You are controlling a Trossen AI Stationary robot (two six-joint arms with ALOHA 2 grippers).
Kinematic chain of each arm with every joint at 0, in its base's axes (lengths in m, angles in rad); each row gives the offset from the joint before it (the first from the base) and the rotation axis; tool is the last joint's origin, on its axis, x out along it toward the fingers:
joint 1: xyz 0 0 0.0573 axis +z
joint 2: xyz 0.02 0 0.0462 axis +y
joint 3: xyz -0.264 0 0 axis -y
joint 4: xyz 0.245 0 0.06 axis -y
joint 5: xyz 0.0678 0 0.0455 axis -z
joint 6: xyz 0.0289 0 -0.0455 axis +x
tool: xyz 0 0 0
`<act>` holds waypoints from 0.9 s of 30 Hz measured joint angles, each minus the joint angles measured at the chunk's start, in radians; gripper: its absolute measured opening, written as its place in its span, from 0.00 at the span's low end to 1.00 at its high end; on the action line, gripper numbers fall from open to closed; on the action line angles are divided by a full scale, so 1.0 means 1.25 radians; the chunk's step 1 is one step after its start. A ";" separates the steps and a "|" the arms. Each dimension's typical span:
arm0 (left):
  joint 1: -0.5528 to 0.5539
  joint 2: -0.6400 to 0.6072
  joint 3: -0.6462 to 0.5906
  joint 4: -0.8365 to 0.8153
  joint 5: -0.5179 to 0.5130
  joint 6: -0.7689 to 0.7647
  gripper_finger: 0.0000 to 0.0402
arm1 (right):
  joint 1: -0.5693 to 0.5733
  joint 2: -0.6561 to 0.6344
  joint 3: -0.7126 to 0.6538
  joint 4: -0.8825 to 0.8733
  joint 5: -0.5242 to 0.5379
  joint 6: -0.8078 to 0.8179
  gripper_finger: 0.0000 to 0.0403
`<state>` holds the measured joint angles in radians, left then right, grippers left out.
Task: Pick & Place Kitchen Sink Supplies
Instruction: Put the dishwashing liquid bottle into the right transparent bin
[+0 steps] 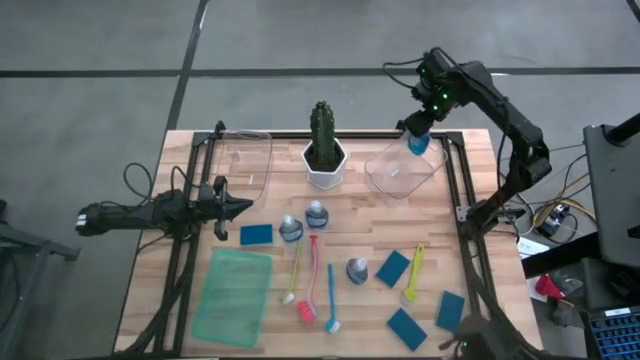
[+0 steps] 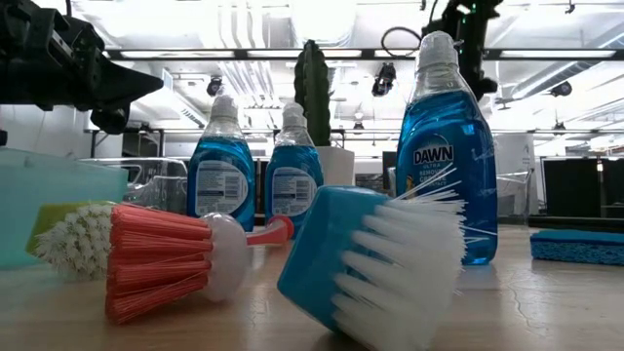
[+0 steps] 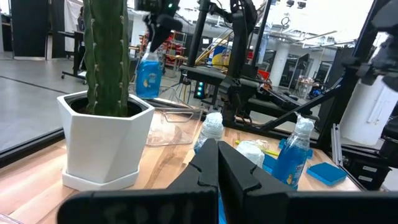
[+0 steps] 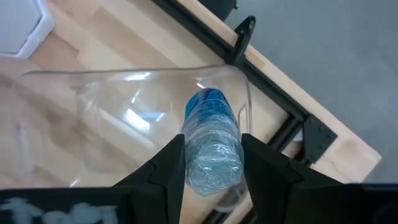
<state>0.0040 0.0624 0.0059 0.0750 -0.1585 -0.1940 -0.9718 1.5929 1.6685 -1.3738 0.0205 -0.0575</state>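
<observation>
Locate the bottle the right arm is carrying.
High view, far right: the blue bottle hangs in the right tool, above the clear bin beside the cactus pot.

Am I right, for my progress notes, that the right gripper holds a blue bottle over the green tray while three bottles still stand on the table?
Not quite. The right gripper holds the blue bottle over the clear bin at the table's far right, not the green tray; the high view shows this. Three bottles do remain on the table.

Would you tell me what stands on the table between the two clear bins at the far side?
In the high view, the cactus in its white hexagonal pot stands between the left clear bin and the right clear bin.
</observation>
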 joint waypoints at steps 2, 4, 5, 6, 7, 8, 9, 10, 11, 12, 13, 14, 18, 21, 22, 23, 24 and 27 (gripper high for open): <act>0.000 0.000 0.000 0.000 0.000 0.000 0.00 | -0.014 0.000 -0.029 0.044 -0.006 -0.006 0.33; 0.000 0.000 0.000 0.000 0.000 0.000 0.00 | -0.024 0.000 -0.057 0.087 -0.031 -0.011 0.33; 0.000 0.000 0.000 -0.001 0.000 0.000 0.00 | -0.030 0.000 -0.070 0.103 -0.040 -0.011 0.33; -0.001 0.000 0.000 -0.001 0.000 0.000 0.00 | -0.034 0.000 -0.082 0.118 -0.041 -0.011 0.33; -0.001 0.000 0.000 -0.001 0.000 0.000 0.00 | -0.037 0.000 -0.094 0.132 -0.040 -0.014 0.33; -0.001 0.000 0.000 -0.001 0.000 0.000 0.00 | -0.039 0.000 -0.105 0.143 -0.039 -0.020 0.33; -0.001 0.000 0.000 -0.001 0.000 0.000 0.00 | -0.043 0.000 -0.115 0.146 -0.039 -0.023 0.33; -0.001 0.000 0.000 -0.001 0.000 0.000 0.00 | -0.047 0.000 -0.124 0.147 -0.039 -0.025 0.33; -0.001 0.000 0.000 -0.001 0.000 0.000 0.00 | -0.051 0.000 -0.134 0.147 -0.039 -0.026 0.33; -0.001 0.000 0.000 -0.001 0.000 0.000 0.00 | -0.054 0.000 -0.143 0.147 -0.039 -0.026 0.33; -0.001 0.000 0.000 -0.002 0.000 0.000 0.00 | -0.057 0.000 -0.151 0.146 -0.039 -0.026 0.33; -0.001 0.000 0.000 -0.002 0.000 0.000 0.00 | -0.060 0.000 -0.160 0.146 -0.039 -0.026 0.33; -0.001 0.000 0.000 -0.002 0.000 0.000 0.00 | -0.063 0.000 -0.194 0.178 -0.039 -0.030 0.33; 0.000 0.000 0.000 -0.002 0.000 0.000 0.00 | -0.063 0.000 -0.217 0.214 -0.040 -0.032 0.33; 0.000 0.000 0.000 -0.002 0.000 0.000 0.00 | -0.063 0.000 -0.222 0.219 -0.041 -0.032 0.33; 0.000 0.000 0.000 -0.002 0.000 0.000 0.00 | -0.063 -0.002 -0.227 0.224 -0.041 -0.033 0.33; 0.000 0.000 0.000 -0.002 0.000 0.000 0.00 | -0.063 -0.002 -0.231 0.223 -0.041 -0.035 0.33; 0.000 0.000 0.000 -0.002 0.000 0.000 0.00 | -0.063 -0.003 -0.235 0.227 -0.041 -0.043 0.33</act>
<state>0.0036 0.0624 0.0059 0.0719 -0.1585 -0.1942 -1.0512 1.5886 1.3743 -1.0900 -0.0311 -0.1114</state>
